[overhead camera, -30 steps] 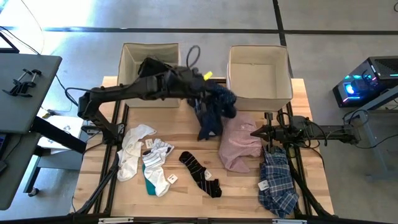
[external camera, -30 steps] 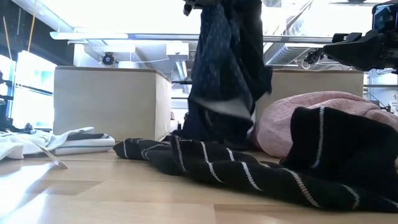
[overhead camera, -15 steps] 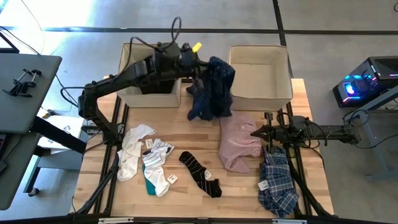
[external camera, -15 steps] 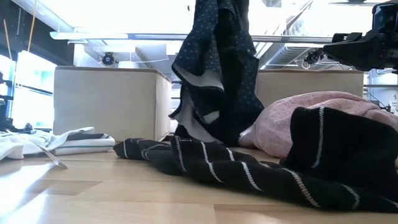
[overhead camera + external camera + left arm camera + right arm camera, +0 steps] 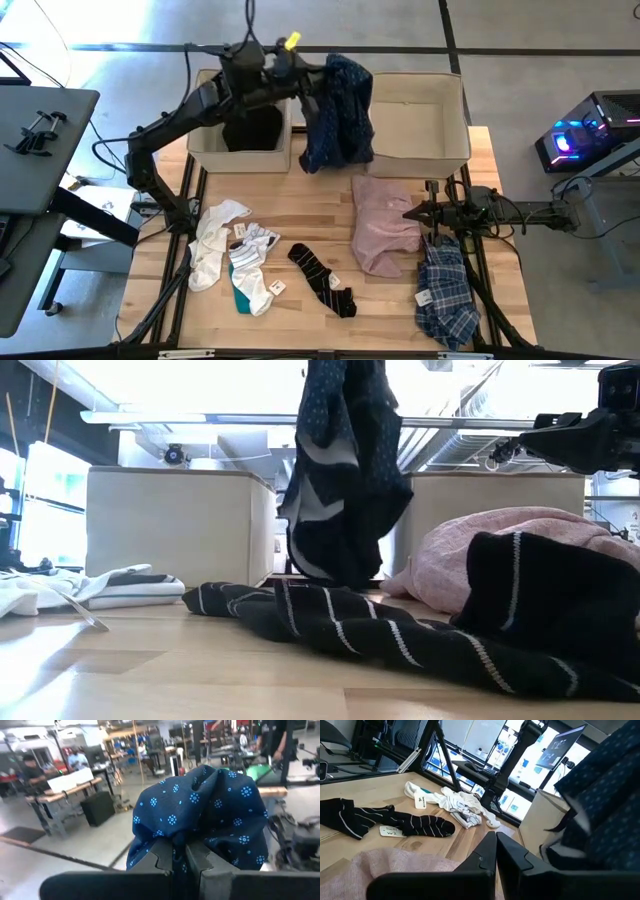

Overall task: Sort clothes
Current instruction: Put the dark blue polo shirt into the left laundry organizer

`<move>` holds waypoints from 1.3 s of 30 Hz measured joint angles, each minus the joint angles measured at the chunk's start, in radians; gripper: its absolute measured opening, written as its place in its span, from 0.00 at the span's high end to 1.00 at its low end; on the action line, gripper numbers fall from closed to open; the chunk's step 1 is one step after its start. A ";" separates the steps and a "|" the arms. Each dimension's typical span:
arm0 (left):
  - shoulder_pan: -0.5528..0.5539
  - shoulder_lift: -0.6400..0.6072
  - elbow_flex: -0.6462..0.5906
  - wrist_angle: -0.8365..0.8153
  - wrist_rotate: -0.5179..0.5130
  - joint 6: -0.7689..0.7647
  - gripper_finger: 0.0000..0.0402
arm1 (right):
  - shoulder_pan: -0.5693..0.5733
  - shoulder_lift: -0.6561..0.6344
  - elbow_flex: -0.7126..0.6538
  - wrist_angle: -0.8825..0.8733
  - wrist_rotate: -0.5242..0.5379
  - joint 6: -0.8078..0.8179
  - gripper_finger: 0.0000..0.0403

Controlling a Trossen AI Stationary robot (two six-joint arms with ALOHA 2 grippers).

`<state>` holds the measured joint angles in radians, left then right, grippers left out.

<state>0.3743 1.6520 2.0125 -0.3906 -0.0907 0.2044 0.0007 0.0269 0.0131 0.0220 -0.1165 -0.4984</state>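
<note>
Left hand [image 5: 318, 82] clamped on navy dotted shirt [image 5: 338, 112], between two beige boxes [image 5: 415, 150].

Navy dotted shirt [image 5: 338, 112], pale pink shirt [image 5: 385, 228], black striped socks [image 5: 322, 280].

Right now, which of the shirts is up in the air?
The navy dotted shirt. The left gripper holds it hanging; the pink shirt and plaid shirt lie on the table.

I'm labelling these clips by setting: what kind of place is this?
Probably a robotics lab or workshop: wooden table with mounted arms, workbenches with people behind, a concrete floor.
</note>
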 joint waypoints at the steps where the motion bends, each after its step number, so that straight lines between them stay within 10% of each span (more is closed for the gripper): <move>1: 0.006 0.000 0.013 0.001 0.000 0.009 1.00 | 0.000 0.000 0.000 0.000 0.000 0.000 1.00; 39: 0.214 -0.032 0.344 0.031 -0.061 0.173 1.00 | 0.000 0.000 0.000 0.000 -0.008 0.000 1.00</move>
<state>0.5884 1.6197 2.3569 -0.3596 -0.1520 0.3774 0.0006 0.0269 0.0131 0.0223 -0.1241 -0.4981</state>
